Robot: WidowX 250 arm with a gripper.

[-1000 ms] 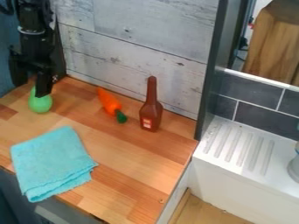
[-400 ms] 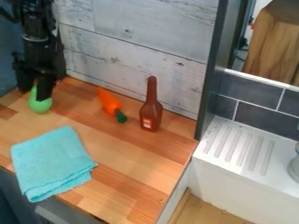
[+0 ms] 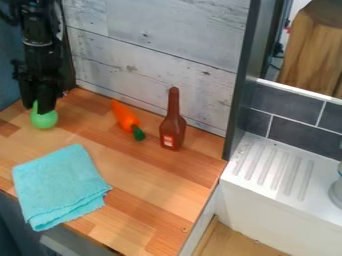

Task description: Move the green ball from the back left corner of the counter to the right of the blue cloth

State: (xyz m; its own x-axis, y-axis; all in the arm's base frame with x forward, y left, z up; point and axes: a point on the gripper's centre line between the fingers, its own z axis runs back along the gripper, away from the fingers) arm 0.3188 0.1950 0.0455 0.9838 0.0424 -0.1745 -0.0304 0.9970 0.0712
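The gripper [image 3: 37, 107] is right at the green toy [image 3: 44, 120], whose narrow neck points up into it, the round body lowermost, at the counter's [image 3: 143, 172] far left; I cannot tell whether it is spread or pinching. The carrot [image 3: 125, 118] lies to the right, apart.

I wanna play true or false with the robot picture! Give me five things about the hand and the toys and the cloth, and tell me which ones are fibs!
1. The robot's hand is down by the green toy. True.
2. The cloth is bright red. False: the cloth is light blue.
3. The orange carrot is between the green toy and the brown bottle. True.
4. The brown bottle is on top of the cloth. False: it is on the wooden counter, away from the cloth.
5. The carrot is the thing nearest the hand. False: the green toy is.
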